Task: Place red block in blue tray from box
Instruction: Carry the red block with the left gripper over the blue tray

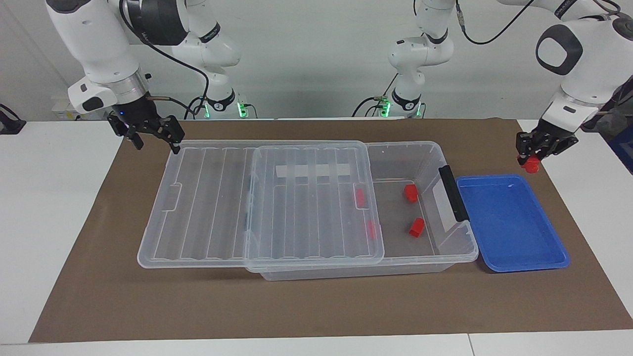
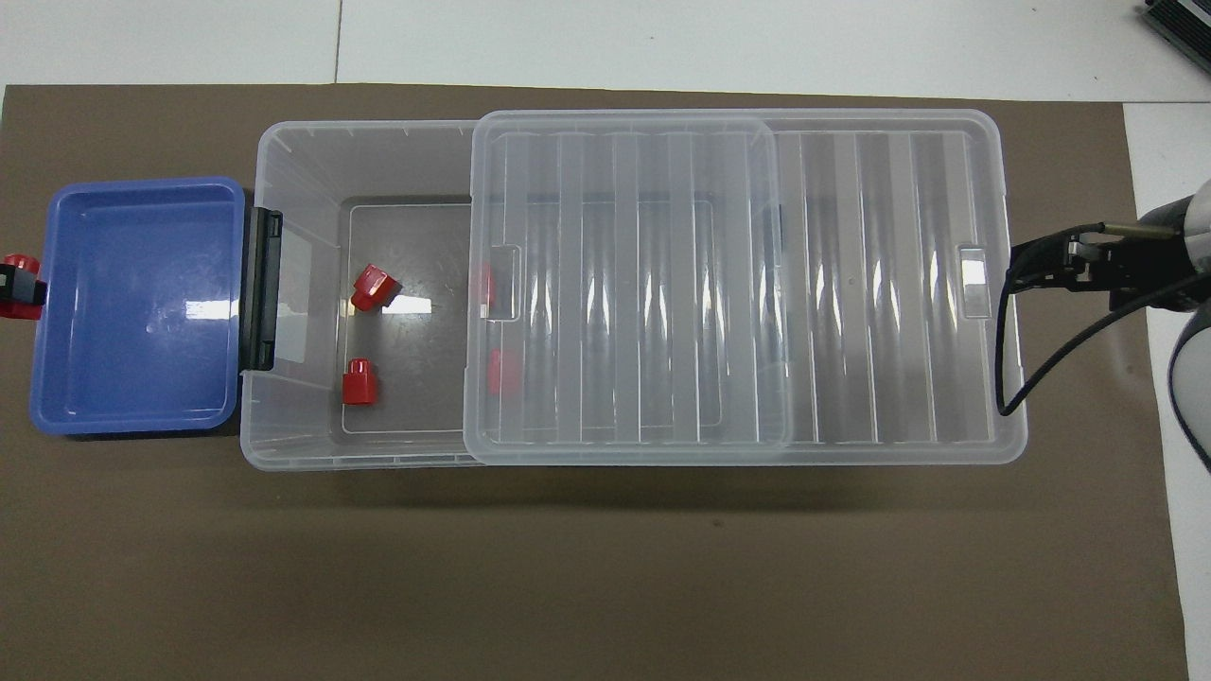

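The box (image 1: pixel 420 148) is a clear bin, and its ribbed lid (image 1: pixel 306 198) is slid toward the right arm's end. Two red blocks (image 1: pixel 410 193) (image 1: pixel 416 227) lie in the open part and two more (image 1: pixel 360 197) show under the lid. The blue tray (image 1: pixel 509 222) lies empty beside the box's black handle (image 1: pixel 452 193). My left gripper (image 1: pixel 531 157) is shut on a red block (image 1: pixel 531 166), in the air over the mat beside the tray's outer edge. The held block also shows in the overhead view (image 2: pixel 19 262). My right gripper (image 1: pixel 148 133) is open over the mat by the middle of the lid's end edge.
Everything stands on a brown mat (image 1: pixel 316 306) on the white table. In the overhead view the tray (image 2: pixel 132 303) adjoins the box (image 2: pixel 293 151). The lid (image 2: pixel 747 284) overhangs the box toward the right gripper (image 2: pixel 1041 260).
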`<action>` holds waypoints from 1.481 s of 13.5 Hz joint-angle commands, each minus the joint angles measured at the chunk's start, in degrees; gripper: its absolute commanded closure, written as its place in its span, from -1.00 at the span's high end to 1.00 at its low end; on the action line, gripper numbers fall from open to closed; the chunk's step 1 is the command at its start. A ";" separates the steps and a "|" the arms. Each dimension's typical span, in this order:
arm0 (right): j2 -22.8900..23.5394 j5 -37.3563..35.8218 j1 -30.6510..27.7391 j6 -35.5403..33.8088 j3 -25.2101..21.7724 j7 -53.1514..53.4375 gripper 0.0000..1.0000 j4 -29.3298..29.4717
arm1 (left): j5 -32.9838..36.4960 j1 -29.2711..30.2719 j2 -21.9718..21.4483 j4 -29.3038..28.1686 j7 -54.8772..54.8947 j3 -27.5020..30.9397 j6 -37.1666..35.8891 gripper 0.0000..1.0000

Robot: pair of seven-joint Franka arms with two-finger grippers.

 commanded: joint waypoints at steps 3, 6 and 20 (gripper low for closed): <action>-1.66 -0.76 -0.37 -4.13 0.55 -1.94 0.97 0.84 | -1.03 -0.45 0.24 -11.99 0.54 -0.58 14.36 -0.96; -0.96 -0.58 -1.51 -0.37 0.02 -2.74 0.83 -0.03 | -1.03 0.16 2.34 -17.45 0.37 -0.58 23.60 -0.97; 4.84 -0.14 -7.66 23.73 -0.07 -4.68 -1.00 -13.74 | -4.90 1.13 12.63 -17.72 0.45 -0.58 34.16 -0.92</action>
